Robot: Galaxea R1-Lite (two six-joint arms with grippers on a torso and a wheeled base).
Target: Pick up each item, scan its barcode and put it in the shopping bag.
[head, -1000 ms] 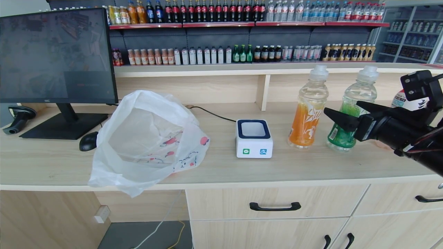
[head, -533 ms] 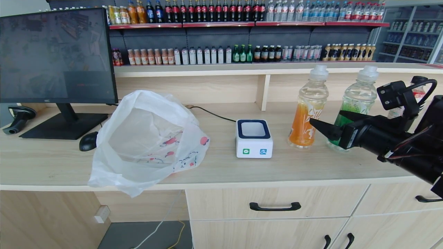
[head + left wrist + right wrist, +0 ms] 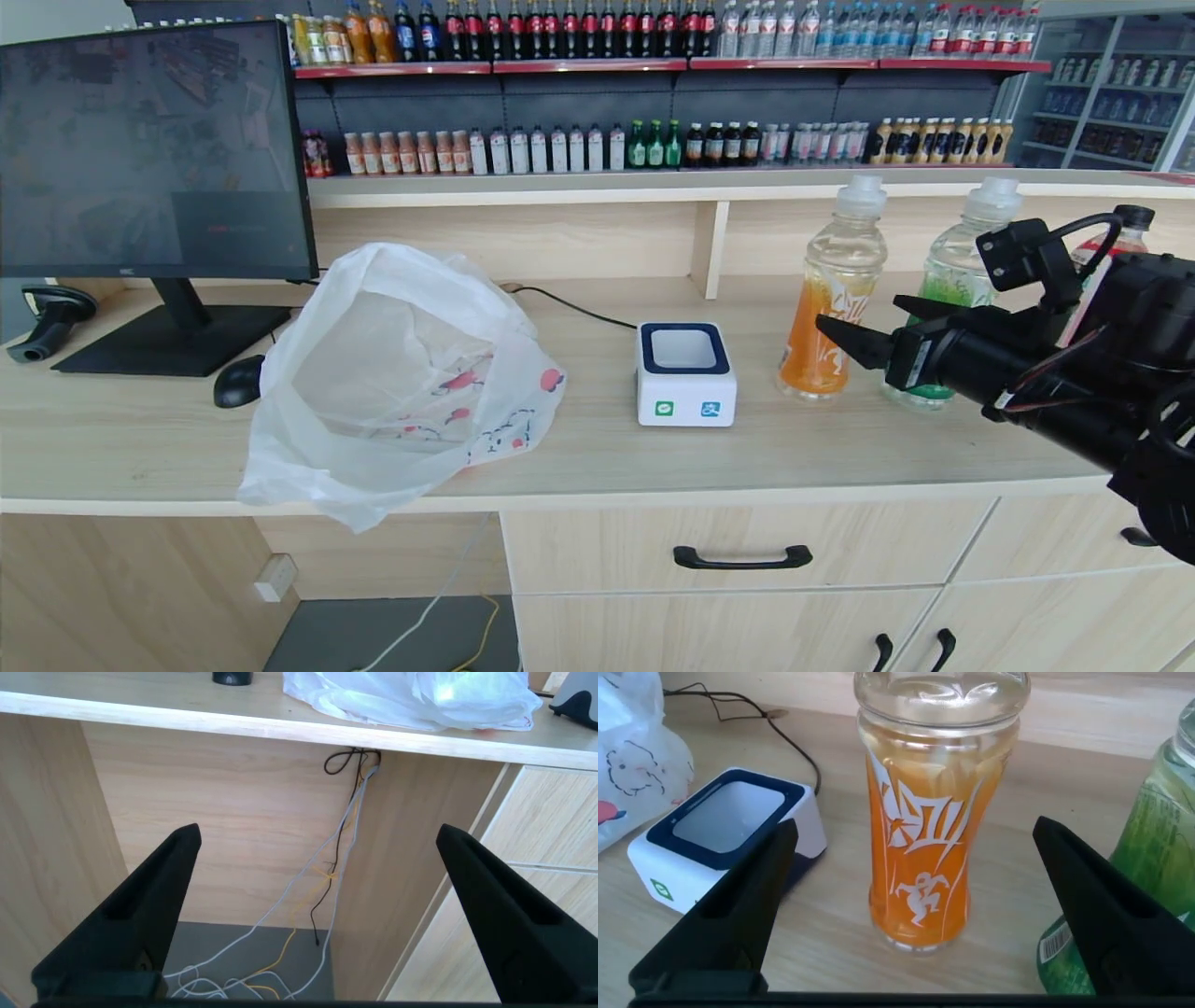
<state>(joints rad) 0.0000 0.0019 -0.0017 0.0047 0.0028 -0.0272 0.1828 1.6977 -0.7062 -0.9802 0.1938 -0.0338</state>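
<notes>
Head view gives you the orange bottle (image 3: 834,297) upright on the wooden counter (image 3: 747,448), long axis vertical, white cap up, near the white scanner (image 3: 684,373) on its left. Your right gripper (image 3: 859,313) hangs level in front of it, jaws wide apart, holding nothing. The label shows white line drawings on orange; any writing is too small to read. The green bottle (image 3: 945,280) stands upright just beside it, a barcode (image 3: 1058,945) low on its label. The shopping bag (image 3: 392,373) slumps left of the scanner. Your left gripper (image 3: 318,835) is spread wide below the counter edge, facing dangling cables (image 3: 336,859). Drinks shelves (image 3: 653,37) line the back wall.
</notes>
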